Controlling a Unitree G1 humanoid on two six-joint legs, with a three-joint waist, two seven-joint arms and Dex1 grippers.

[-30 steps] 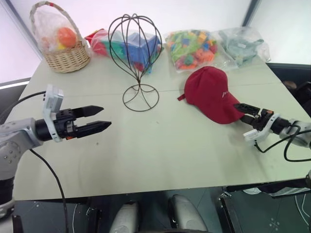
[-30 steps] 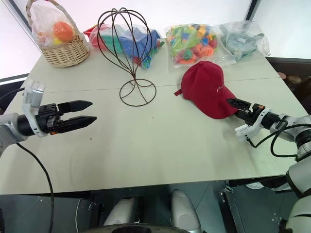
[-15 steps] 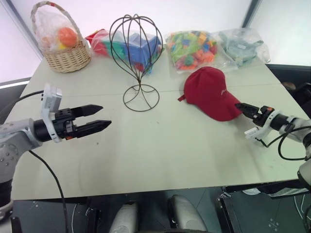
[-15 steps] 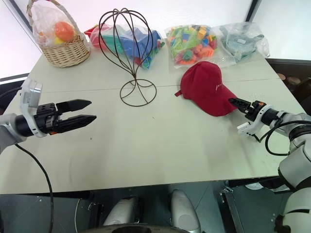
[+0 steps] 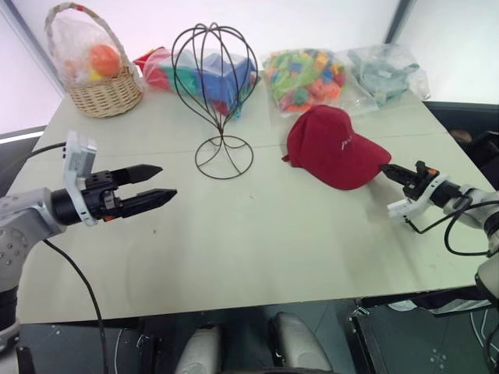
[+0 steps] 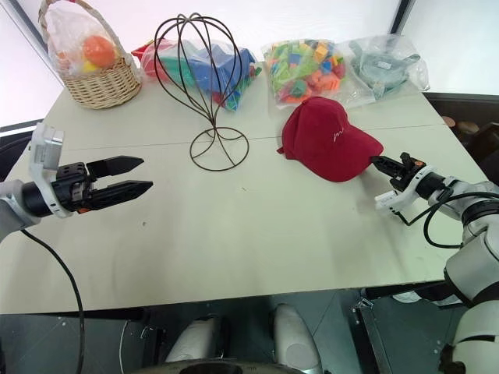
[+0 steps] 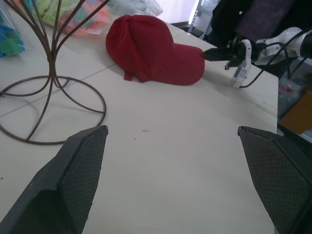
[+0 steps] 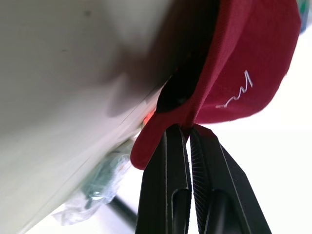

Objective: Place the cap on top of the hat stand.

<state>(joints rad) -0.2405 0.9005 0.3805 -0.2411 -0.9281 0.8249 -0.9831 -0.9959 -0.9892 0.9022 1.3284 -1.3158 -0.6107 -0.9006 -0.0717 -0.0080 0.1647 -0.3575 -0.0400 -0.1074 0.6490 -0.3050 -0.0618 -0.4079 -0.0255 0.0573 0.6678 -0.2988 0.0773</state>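
Note:
The dark red cap [image 5: 331,156] lies on the pale table [image 5: 257,234], to the right of the hat stand. My right gripper [image 5: 387,170] reaches in level from the right and is shut on the edge of the cap's brim [image 8: 195,114], which is pinched between the black fingers [image 8: 168,161]. The brim end sits slightly off the table. The hat stand [image 5: 216,86], a black wire cage on a looped base, stands upright at the middle back with nothing on it. My left gripper [image 5: 164,181] hovers open over the left side of the table, pointing toward the stand and holding nothing.
A wicker basket [image 5: 95,78] with bagged items stands at the back left. Plastic bags of colourful toys [image 5: 308,76] and a grey bag [image 5: 386,70] lie along the back edge behind the stand and the cap. The table's right edge is close to my right hand.
My right gripper has gone from open to shut on the cap's brim. The cap has shifted a little toward the stand. The left arm has kept still.

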